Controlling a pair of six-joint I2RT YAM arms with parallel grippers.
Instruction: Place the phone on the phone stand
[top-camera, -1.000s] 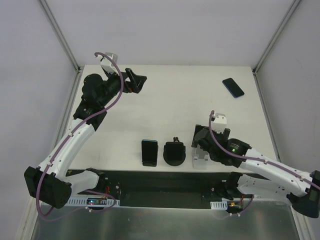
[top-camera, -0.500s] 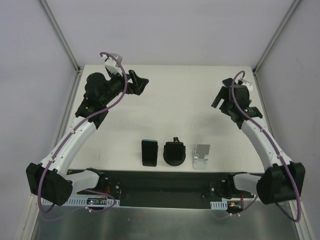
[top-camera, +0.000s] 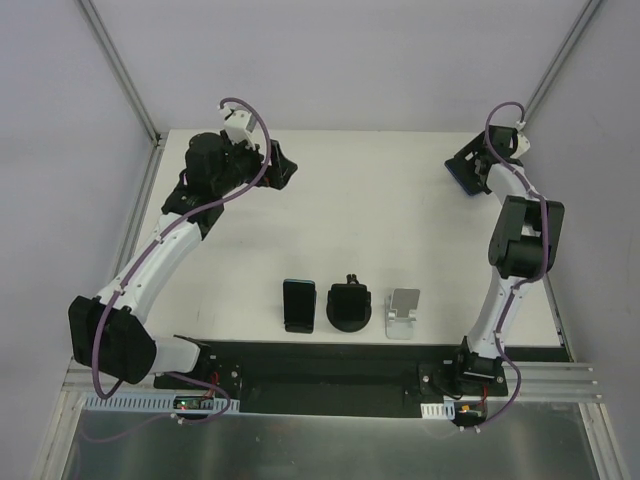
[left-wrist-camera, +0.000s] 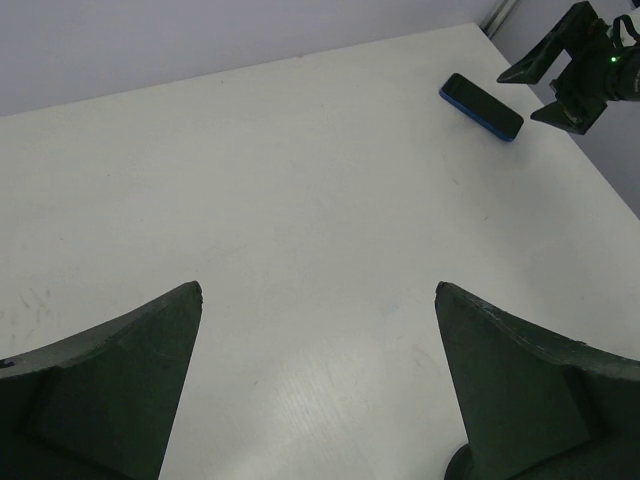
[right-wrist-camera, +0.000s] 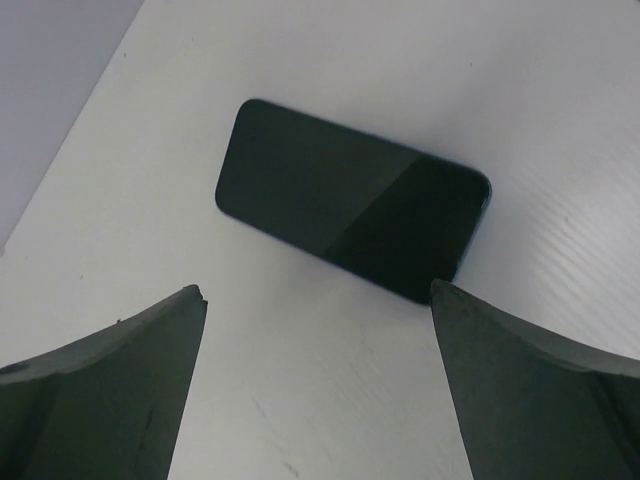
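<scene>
A dark phone with a blue edge (right-wrist-camera: 350, 210) lies flat on the white table near the far right corner. It also shows as the phone (left-wrist-camera: 481, 106) in the left wrist view and the phone (top-camera: 459, 180) from above, partly under my right gripper. My right gripper (right-wrist-camera: 316, 290) hovers open just short of it, with nothing between the fingers. The silver phone stand (top-camera: 403, 313) sits empty near the front edge. My left gripper (left-wrist-camera: 318, 288) is open over bare table at the far left (top-camera: 284, 167).
A black round holder (top-camera: 349, 306) stands left of the silver stand. Left of that, a second dark phone (top-camera: 298, 304) stands upright. Frame posts rise at the table's far corners, close to the right gripper (top-camera: 467, 165).
The right arm has swung from beside the silver stand to the far right corner and now hangs over the phone. The left arm has turned slightly rightward. Both grippers stay open.
</scene>
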